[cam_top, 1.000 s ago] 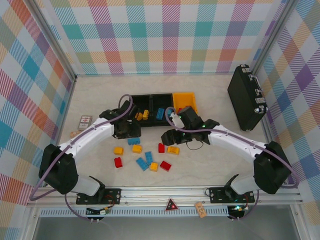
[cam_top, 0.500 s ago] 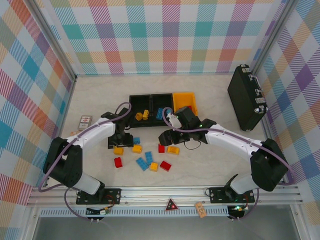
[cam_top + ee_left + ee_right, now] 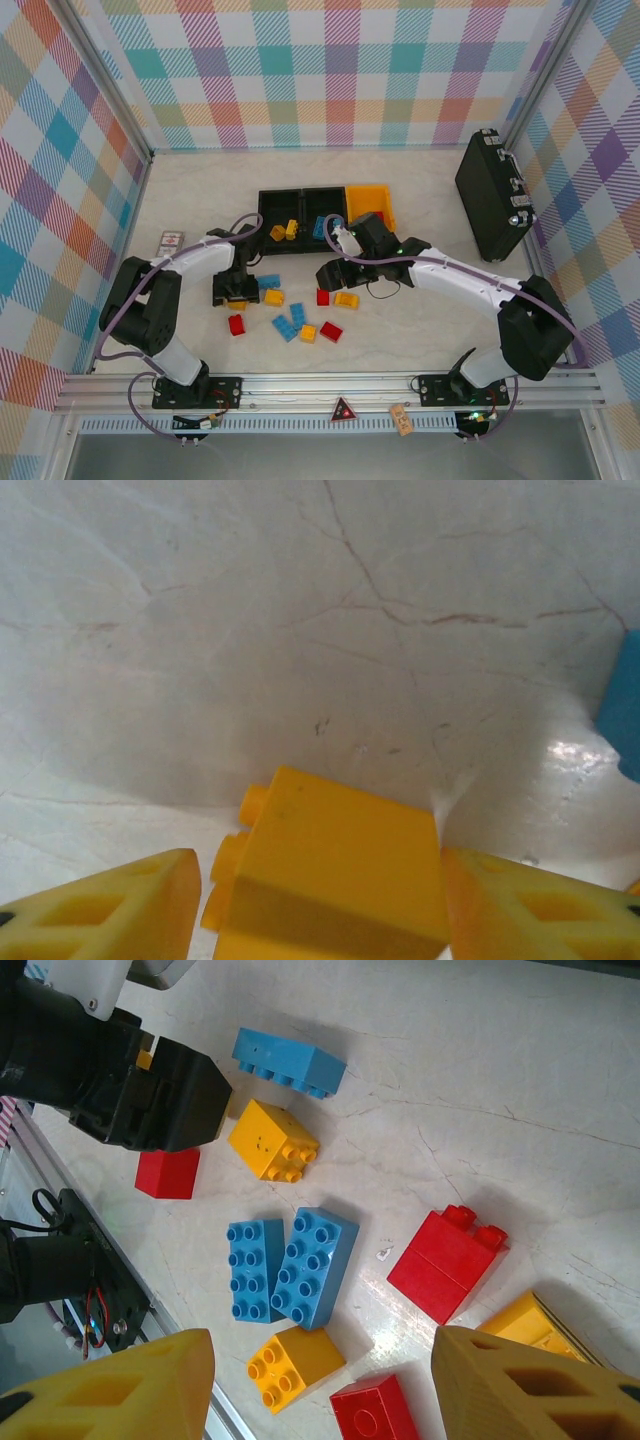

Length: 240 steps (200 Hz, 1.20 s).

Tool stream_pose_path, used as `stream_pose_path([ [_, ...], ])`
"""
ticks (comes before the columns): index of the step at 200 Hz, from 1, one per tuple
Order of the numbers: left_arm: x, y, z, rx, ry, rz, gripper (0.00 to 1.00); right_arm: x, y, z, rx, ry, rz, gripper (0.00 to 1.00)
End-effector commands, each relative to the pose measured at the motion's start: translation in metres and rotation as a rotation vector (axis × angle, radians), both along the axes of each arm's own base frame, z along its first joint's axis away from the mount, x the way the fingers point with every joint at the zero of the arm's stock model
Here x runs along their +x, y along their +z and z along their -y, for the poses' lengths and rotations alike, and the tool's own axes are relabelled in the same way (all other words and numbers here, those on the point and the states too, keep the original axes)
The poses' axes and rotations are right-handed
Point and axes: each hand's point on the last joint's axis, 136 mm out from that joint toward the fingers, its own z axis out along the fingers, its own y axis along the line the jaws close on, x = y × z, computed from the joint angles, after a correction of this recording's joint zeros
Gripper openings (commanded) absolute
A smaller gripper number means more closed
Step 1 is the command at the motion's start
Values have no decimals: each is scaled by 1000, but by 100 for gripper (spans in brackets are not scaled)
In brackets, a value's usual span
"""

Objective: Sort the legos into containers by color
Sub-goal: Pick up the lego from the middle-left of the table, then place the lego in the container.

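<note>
**Top view:** L gripper (image 3: 235, 291) is down at the table, right over a yellow brick (image 3: 238, 305) that peeks out on its near side. R gripper (image 3: 331, 272) sits well off to the right, w/ a red brick (image 3: 323, 296) and a second yellow brick (image 3: 347, 299) just nearward of it. So L arm is by far the nearer one for the first brick. The bins lie beyond both grippers. The left black bin (image 3: 281, 194), w/ yellow pieces in it, is ahead and right of L gripper.

**L wrist view:** the yellow brick (image 3: 340, 865) rests on the table, centred between the fingertips (image 3: 110, 910), studs toward the left one. It looks approx square, no clear long axis. Jaws are wide, one each side: the right one at the brick's face, a slim gap on the left. Closing straight in should prob catch it, no re-aim needed. A blue brick (image 3: 622, 720) is ahead-right, apart.

**R wrist view:** jaws wide, nothing held. The red brick (image 3: 447, 1263) is ahead, a bit right of centre, long axis diagonal to the jaw line. A wrist turn is prob needed first.
</note>
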Motion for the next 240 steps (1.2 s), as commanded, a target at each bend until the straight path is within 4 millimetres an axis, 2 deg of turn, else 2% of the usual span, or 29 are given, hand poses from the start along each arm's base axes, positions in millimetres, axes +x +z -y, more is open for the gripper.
stream_pose_path([
  [1, 2, -4, -1, -6, -2, -4, 53, 0, 2, -7, 18, 18, 5, 59],
  [20, 2, -2, -1, -6, -5, -6, 39, 1, 2, -6, 13, 12, 8, 59],
  [32, 2, 1, -1, -4, -5, 0, 35, 1, 2, -6, 13, 12, 10, 59],
  [62, 9, 21, -1, -12, -1, 50, 33, 2, 4, -7, 20, 16, 13, 59],
  [108, 34, 62, 16, -93, 3, 166, 33, 7, 14, -8, 31, -9, 37, 59],
  [143, 68, 95, 34, -163, -5, 273, 33, 22, 21, 2, 5, -84, 63, 60],
  [170, 100, 110, 55, -218, -15, 338, 33, 37, 24, 13, -2, -170, 67, 60],
  [198, 135, 119, 74, -248, -15, 400, 33, 47, 28, 21, -14, -228, 76, 60],
  [240, 180, 120, 90, -223, -36, 443, 33, 46, 27, 26, -27, -246, 78, 60],
])
